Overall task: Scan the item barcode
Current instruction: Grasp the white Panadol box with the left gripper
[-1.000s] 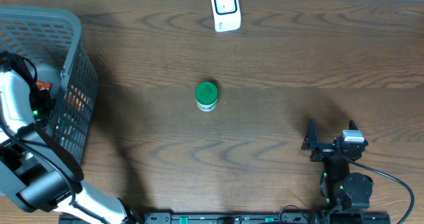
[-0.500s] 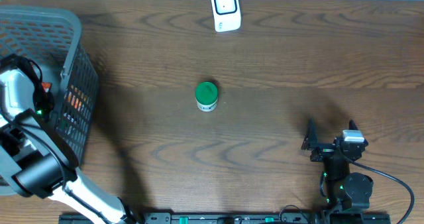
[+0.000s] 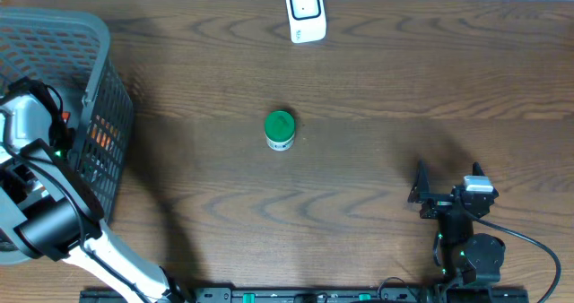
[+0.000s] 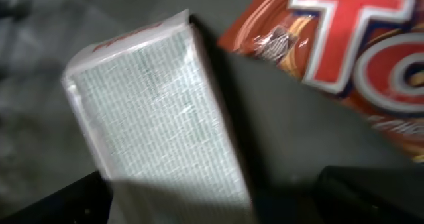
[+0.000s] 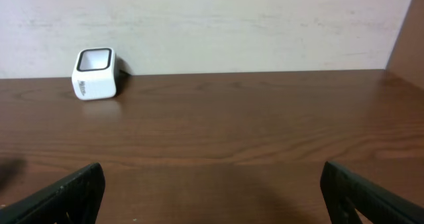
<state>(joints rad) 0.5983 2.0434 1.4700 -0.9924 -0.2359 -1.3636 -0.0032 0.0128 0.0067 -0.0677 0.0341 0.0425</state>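
**Left arm positioned in basket, with an item to be chosen for scanning**

A dark brown wooden table was shown from above. A grey plastic mesh basket was set at its left edge, on the left arm's side, and the left gripper was positioned inside it. Its jaws were spread about as wide as they go, and nothing was held between them.

Through the wrist camera, a white, clear-wrapped rectangular packet was seen directly below, lying at a tilt. A glossy red snack bag with large white-edged red lettering was seen just beside it, to the upper right. The packet was judged the likelier pick, since the open jaws were set to either side of it. No barcode could be made out on either item.

A small white box-shaped barcode scanner was stood at the middle of the far edge, apparently placed where either arm could bring an item to it. A small jar with a green lid was stood upright at the table's centre, well apart from both arms and the scanner.

The right gripper was held raised at the near right, jaws wide apart and empty, seemingly parked clear of the working arm.

Counted: two arms, two grippers, one basket, one scanner, one jar, and two items visible in the basket.
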